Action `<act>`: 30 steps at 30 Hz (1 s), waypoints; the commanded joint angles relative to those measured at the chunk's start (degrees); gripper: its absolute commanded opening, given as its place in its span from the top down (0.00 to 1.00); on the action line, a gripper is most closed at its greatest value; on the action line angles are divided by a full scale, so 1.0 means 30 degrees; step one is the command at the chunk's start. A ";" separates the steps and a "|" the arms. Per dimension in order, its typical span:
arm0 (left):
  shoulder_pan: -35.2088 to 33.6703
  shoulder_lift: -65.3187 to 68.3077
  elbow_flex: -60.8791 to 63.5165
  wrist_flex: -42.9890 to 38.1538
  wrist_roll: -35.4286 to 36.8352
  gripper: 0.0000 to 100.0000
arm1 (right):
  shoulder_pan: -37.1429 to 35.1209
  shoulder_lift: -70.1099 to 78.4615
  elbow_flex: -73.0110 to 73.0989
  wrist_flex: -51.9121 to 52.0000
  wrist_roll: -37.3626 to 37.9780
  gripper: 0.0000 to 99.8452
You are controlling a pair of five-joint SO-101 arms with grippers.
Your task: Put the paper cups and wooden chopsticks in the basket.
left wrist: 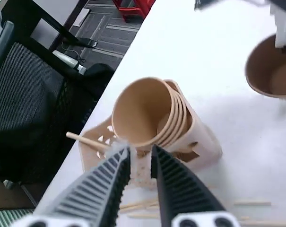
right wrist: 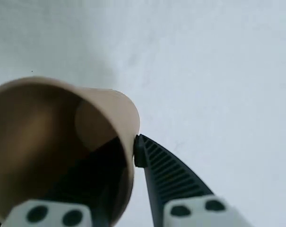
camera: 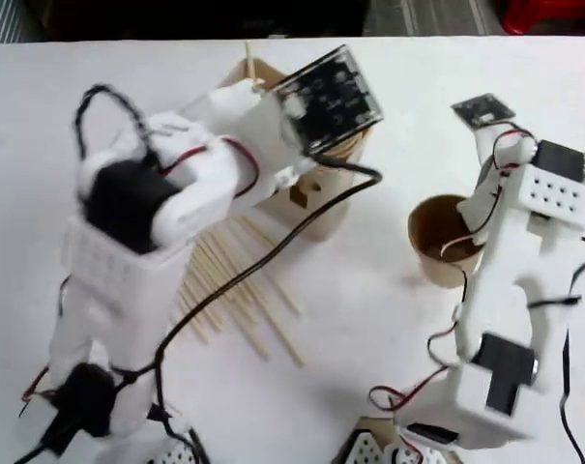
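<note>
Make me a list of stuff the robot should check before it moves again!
1. Right pincer grips the paper cup: ok.
2. Way to the basket free: not ok, the left pincer hangs right over it.
3. Cup stack in the basket open for another: ok.
4. Loose chopsticks put away: not ok, many lie on the table.
5. One chopstick poking from the basket, let go or not: cannot tell.

The left arm (camera: 210, 155) hides most of the basket (camera: 326, 217); the paper cup (right wrist: 105, 109) runs off the edge.
</note>
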State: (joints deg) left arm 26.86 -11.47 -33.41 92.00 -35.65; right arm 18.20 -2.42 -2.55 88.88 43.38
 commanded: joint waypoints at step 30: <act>-1.2850 -1.6777 2.4469 -0.8322 0.4835 0.92 | -0.8835 -0.4850 -1.2484 0.0747 -1.0256 0.98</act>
State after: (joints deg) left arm -6.37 -56.40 30.51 73.80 -21.76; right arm -5.45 -19.38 -35.43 90.99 14.20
